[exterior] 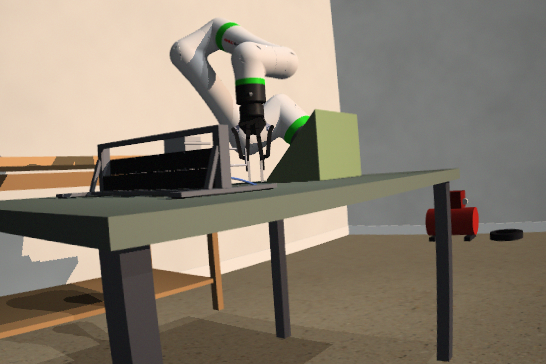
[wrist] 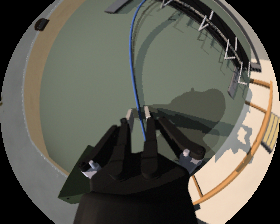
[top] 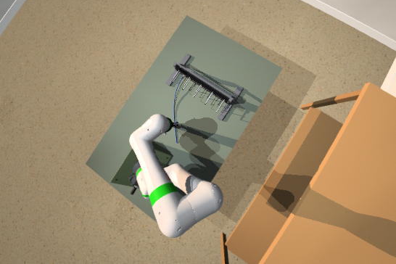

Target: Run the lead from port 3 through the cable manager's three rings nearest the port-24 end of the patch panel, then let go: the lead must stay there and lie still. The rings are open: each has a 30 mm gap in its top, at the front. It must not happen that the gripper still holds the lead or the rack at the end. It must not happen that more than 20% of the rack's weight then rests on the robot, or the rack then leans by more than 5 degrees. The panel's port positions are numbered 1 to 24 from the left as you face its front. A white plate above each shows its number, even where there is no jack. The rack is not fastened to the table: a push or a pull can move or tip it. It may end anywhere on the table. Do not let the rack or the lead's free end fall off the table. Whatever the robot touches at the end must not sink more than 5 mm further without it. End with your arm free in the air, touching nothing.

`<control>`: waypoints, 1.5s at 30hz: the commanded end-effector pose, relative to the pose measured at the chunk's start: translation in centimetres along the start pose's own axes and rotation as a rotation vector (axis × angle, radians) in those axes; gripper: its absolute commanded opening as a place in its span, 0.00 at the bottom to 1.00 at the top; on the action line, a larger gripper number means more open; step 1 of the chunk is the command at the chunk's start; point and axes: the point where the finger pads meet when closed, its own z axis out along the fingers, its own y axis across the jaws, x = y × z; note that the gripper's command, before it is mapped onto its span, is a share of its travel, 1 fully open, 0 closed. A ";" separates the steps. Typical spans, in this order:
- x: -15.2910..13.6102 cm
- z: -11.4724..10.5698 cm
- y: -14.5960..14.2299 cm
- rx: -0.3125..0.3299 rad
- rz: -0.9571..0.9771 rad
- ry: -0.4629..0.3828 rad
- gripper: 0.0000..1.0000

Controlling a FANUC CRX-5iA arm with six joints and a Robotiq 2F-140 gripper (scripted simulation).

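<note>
The blue lead [top: 174, 106] [exterior: 243, 180] [wrist: 132, 65] runs from the left end of the patch panel [top: 207, 83] [exterior: 160, 168] in a shallow curve over the table to its free end, beyond my gripper. My gripper [top: 175, 124] [exterior: 255, 173] [wrist: 139, 112] points down, its fingertips at or just above the table top. It is open by a narrow gap, with the lead between the fingertips. The three rings nearest the port-24 end, a far ring [top: 220, 106] [wrist: 243, 72], a middle one [top: 208, 98] [wrist: 231, 49] and a nearer one [top: 197, 91] [wrist: 205, 21], show no lead in them.
The rack stands on flat feet, one foot [top: 223, 114] [wrist: 233, 82] at the port-24 end and one [top: 170, 78] [wrist: 120, 6] at the other. A green block [exterior: 338, 146] stands at the robot's base. The table's long edge [exterior: 280, 201] runs past the rack.
</note>
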 end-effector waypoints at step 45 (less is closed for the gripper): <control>0.0 0.9 0.0 0.000 0.000 0.000 0.20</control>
